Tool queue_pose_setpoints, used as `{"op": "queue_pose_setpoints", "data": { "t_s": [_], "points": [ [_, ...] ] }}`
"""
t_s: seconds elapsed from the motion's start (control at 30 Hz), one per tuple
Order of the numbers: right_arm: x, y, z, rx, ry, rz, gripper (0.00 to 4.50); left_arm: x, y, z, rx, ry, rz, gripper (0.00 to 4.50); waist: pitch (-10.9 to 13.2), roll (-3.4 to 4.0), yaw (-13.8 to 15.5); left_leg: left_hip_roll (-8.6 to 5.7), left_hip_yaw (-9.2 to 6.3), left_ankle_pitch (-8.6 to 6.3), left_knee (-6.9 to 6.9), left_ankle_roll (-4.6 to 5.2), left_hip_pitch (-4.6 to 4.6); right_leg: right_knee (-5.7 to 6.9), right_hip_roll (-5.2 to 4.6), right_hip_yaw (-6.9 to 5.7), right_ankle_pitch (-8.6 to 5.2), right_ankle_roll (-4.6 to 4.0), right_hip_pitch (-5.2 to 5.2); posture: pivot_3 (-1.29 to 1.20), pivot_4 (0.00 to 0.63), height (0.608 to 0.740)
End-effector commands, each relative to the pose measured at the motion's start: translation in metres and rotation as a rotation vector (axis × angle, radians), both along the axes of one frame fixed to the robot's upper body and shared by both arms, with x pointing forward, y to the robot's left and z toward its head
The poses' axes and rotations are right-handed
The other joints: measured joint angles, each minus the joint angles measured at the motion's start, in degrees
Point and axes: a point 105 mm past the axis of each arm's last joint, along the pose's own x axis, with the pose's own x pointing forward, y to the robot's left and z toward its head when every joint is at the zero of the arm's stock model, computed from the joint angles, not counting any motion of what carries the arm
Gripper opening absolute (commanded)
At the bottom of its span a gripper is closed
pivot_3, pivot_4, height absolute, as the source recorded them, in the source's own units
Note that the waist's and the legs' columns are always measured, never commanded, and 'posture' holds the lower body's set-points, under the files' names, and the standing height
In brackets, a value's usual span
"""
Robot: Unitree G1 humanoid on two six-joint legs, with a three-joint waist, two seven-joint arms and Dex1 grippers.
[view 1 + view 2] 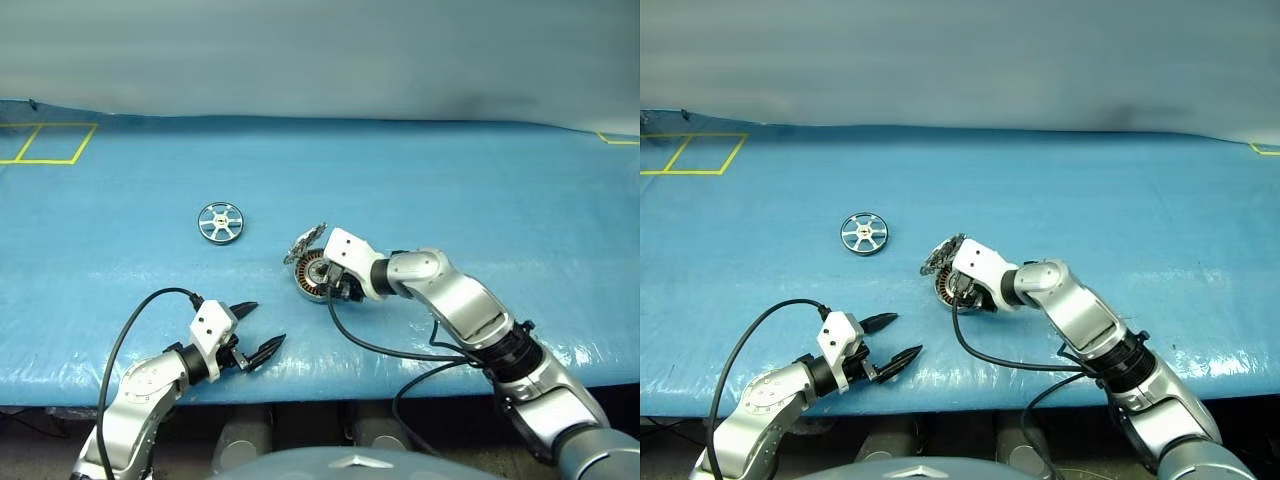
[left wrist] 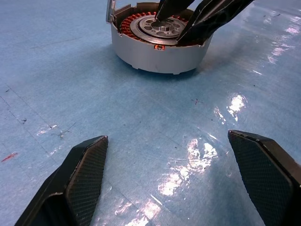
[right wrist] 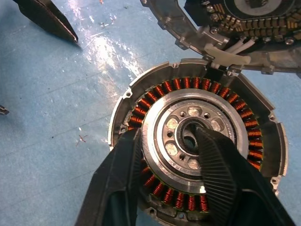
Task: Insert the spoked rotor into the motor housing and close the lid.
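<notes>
The spoked rotor [image 1: 220, 222] lies flat on the blue table, left of and beyond the motor housing [image 1: 312, 272]. The housing sits open, showing copper windings [image 3: 244, 122] around a silver centre. Its toothed lid [image 1: 305, 243] stands tilted up at the far rim, seen close in the right wrist view [image 3: 244, 28]. My right gripper [image 3: 167, 134] is down on the housing, one finger in the central bore and the other against the silver ring's outer edge, closing to pinch it. My left gripper [image 1: 268, 323] hovers open and holds nothing near the table's front edge, left of the housing [image 2: 155, 54].
Yellow tape squares [image 1: 45, 143] mark the far left of the blue table cover [image 1: 500, 200], and another tape corner [image 1: 620, 138] marks the far right. The table's front edge runs just under my left gripper. Black cables hang from both wrists.
</notes>
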Motion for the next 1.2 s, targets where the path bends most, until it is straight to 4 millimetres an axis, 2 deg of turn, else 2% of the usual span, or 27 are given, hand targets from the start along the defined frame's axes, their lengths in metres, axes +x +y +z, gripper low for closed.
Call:
{"op": "queue_pose_setpoints", "data": {
  "t_s": [0.03,0.1,0.13,0.43,0.67,0.93,1.2],
  "points": [
    [0.0,-0.001,0.002,0.007,-0.002,-0.008,0.74,0.0,-0.004,0.009,-0.01,-0.042,-0.012,4.5,0.0,0.01,0.0,0.0,0.0,0.0,0.01,0.0,0.02,0.01,0.0,0.0,0.0,0.0,0.02,0.0,0.15,0.74],
    [0.001,-0.002,0.001,0.009,0.004,-0.014,0.13,0.0,-0.004,0.009,-0.01,-0.041,-0.012,4.5,0.0,0.0,0.0,0.0,0.0,0.0,0.03,0.0,0.06,0.02,0.0,0.0,0.0,0.0,0.06,0.0,0.15,0.74],
    [0.001,-0.002,0.001,0.012,0.008,-0.017,0.04,0.0,-0.004,0.009,-0.011,-0.04,-0.011,4.5,0.0,0.01,0.0,0.0,0.0,0.0,0.03,0.0,0.07,0.02,0.0,0.0,0.0,0.0,0.07,0.0,0.15,0.74],
    [0.005,-0.005,0.005,0.03,0.004,-0.036,0.04,-0.001,-0.005,0.008,-0.013,-0.039,-0.01,4.5,0.0,0.01,0.0,0.0,0.01,0.0,0.04,0.0,0.08,0.03,0.0,0.01,0.0,0.0,0.08,0.0,0.15,0.74],
    [0.01,0.001,0.033,0.164,-0.089,-0.065,0.04,-0.001,-0.005,0.008,-0.008,-0.037,-0.013,4.5,0.0,0.01,0.0,0.0,0.01,0.0,0.03,0.0,0.06,0.03,0.0,0.01,0.0,0.0,0.05,0.0,0.15,0.74],
    [0.003,0.002,0.025,0.188,-0.071,-0.087,0.04,0.0,-0.005,0.009,-0.003,-0.038,-0.026,4.5,0.0,0.03,0.0,0.0,0.01,0.0,0.0,0.0,0.06,0.02,0.01,0.01,0.0,0.0,0.04,0.0,0.15,0.74],
    [0.004,0.003,0.021,0.186,-0.074,-0.085,0.04,0.0,-0.005,0.01,-0.002,-0.037,-0.029,4.5,0.0,0.03,0.0,0.0,0.02,0.0,0.01,0.0,0.06,0.02,0.01,0.02,0.0,0.0,0.04,0.0,0.15,0.74]
  ]
}}
